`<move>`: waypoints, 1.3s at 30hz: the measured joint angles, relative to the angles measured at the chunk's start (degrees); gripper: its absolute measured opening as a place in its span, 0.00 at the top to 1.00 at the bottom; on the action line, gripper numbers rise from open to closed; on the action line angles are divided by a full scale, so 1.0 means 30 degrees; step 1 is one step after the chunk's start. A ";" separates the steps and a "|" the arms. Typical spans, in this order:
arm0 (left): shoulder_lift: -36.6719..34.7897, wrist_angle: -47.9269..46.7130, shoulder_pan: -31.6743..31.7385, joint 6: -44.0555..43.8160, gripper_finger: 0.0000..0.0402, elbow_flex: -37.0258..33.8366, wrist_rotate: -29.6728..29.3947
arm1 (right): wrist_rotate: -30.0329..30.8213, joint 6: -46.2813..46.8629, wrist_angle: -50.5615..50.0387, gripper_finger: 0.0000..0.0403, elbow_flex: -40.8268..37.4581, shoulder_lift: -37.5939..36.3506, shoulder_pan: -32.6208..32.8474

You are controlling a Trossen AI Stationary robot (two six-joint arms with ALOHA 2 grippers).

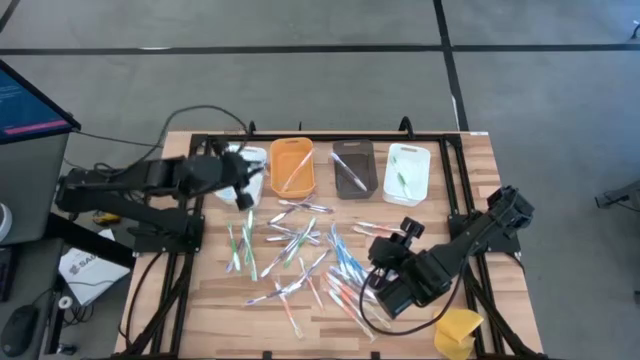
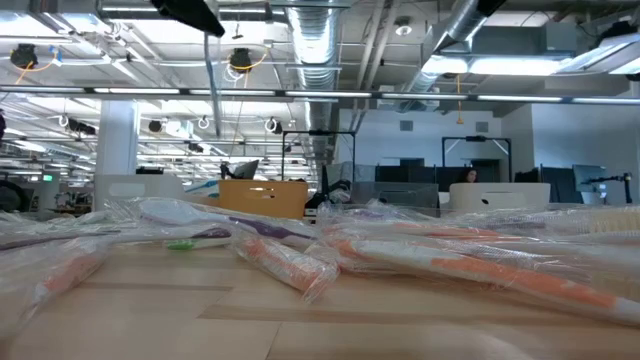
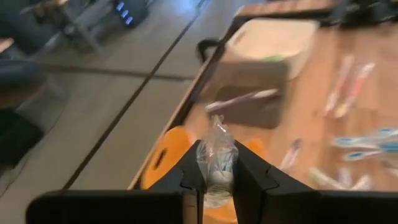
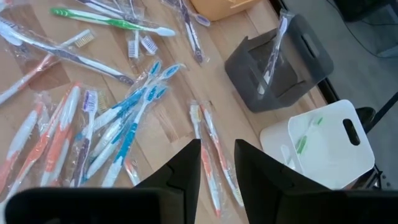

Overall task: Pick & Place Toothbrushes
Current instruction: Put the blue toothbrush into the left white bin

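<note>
Surface: wooden surface [image 1: 215, 290] under a black frame, strewn with wrapped toothbrushes [image 1: 300, 250]; four trays stand in a row along its far edge.
Trays: white tray [image 1: 252, 160] partly under the left arm, orange tray [image 1: 292, 165], brown tray [image 1: 352, 168], second white tray [image 1: 408, 172]; the last three each hold at least one brush.
Left gripper [image 3: 217, 177]: raised near the orange tray, fingers [image 3: 189, 174] pinching a clear-wrapped toothbrush [image 3: 217, 155] that stands up between them.
Right gripper [image 4: 216, 163]: well above the blue and pink brushes [image 4: 124, 124] at the pile's right side, fingers [image 4: 186, 165] a narrow gap apart, nothing seen between them.
Other: yellow sponge-like lump [image 1: 458, 332] at the near right corner.
Step in hand: left arm carrying one brush to a tray; right arm at the pick stage.
Next move calls for: left arm centring the brush over the tray that matches it, then releasing; its handle colour is hard to tell through the wrap. Right arm needs one handle between its fingers, clear of its neighbours.
</note>
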 joint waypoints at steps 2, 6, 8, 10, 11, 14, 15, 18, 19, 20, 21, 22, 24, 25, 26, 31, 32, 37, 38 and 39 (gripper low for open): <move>0.0554 -0.1360 0.0980 -0.0282 0.90 0.1251 0.0226 | 0.0000 0.0003 -0.0005 0.77 0.0000 0.0000 -0.0019; 0.1681 -0.3943 0.2931 -0.0607 0.90 0.3126 0.1707 | -0.0001 -0.0002 -0.0007 0.77 0.0000 0.0000 -0.0019; 0.2319 -0.5307 0.3957 -0.1120 0.90 0.3822 0.2753 | 0.0000 -0.0002 0.0000 0.77 0.0000 0.0000 -0.0019; 0.2940 -0.6657 0.5019 -0.1289 0.90 0.4264 0.3922 | -0.0002 -0.0002 0.0000 0.77 0.0000 0.0000 -0.0019; 0.3250 -0.7102 0.5501 -0.1315 0.90 0.4408 0.4389 | -0.0006 -0.0002 -0.0002 0.77 0.0000 0.0000 -0.0019; 0.3974 -0.7647 0.6674 -0.1271 0.90 0.4565 0.4710 | -0.0006 -0.0002 0.0000 0.77 0.0000 0.0000 -0.0019; 0.4174 -0.7774 0.7059 -0.1122 0.90 0.4565 0.4903 | -0.0007 -0.0002 0.0007 0.77 0.0000 0.0000 -0.0019; 0.4827 -0.7800 0.8318 -0.1020 0.90 0.4565 0.6919 | 0.0000 -0.0002 0.0007 0.77 0.0000 0.0000 -0.0026; 0.5030 -0.7841 0.8741 -0.1013 0.90 0.4565 0.7538 | 0.0000 -0.0002 0.0007 0.77 0.0000 0.0000 -0.0030; 0.5241 -0.8050 0.9159 -0.1013 0.90 0.4571 0.8051 | 0.0002 -0.0002 0.0009 0.78 0.0000 0.0003 -0.0077; 0.5466 -0.8355 0.9552 -0.1011 0.90 0.4572 0.8377 | 0.0000 -0.0002 0.0007 0.78 0.0000 0.0007 -0.0115; 0.5701 -0.8703 0.9877 -0.1013 0.90 0.4572 0.8493 | 0.0001 -0.0002 0.0014 0.78 0.0000 0.0007 -0.0143; 0.6084 -0.9295 1.0302 -0.1011 0.90 0.4572 0.8518 | 0.0001 -0.0002 0.0014 0.78 0.0000 0.0007 -0.0150; 0.6198 -0.9524 1.0459 -0.1005 0.90 0.4572 0.8534 | 0.0007 -0.0002 0.0007 0.78 0.0000 0.0007 -0.0150; 0.6301 -0.9658 1.0635 -0.0980 0.90 0.4572 0.8619 | 0.0007 -0.0003 0.0007 0.78 0.0000 0.0007 -0.0154; 0.7150 -0.9669 1.1410 -0.0243 0.90 0.4572 0.9009 | 0.0015 -0.0002 0.0014 0.78 0.0000 0.0015 -0.0165; 0.7442 -0.9676 1.1583 -0.0278 0.90 0.4572 0.9006 | 0.0026 -0.0002 0.0015 0.78 0.0000 0.0015 -0.0165; 0.9019 -0.9676 1.2144 -0.0448 0.90 0.4572 0.9772 | 0.0058 -0.0002 0.0015 0.78 0.0000 0.0015 -0.0150; 0.9371 -0.9676 1.2214 -0.0435 0.90 0.4572 0.9856 | 0.0062 -0.0002 0.0015 0.78 0.0000 0.0015 -0.0150; 0.9692 -0.9684 1.2274 -0.0443 0.90 0.4572 0.9866 | 0.0062 -0.0002 0.0015 0.78 0.0000 0.0015 -0.0150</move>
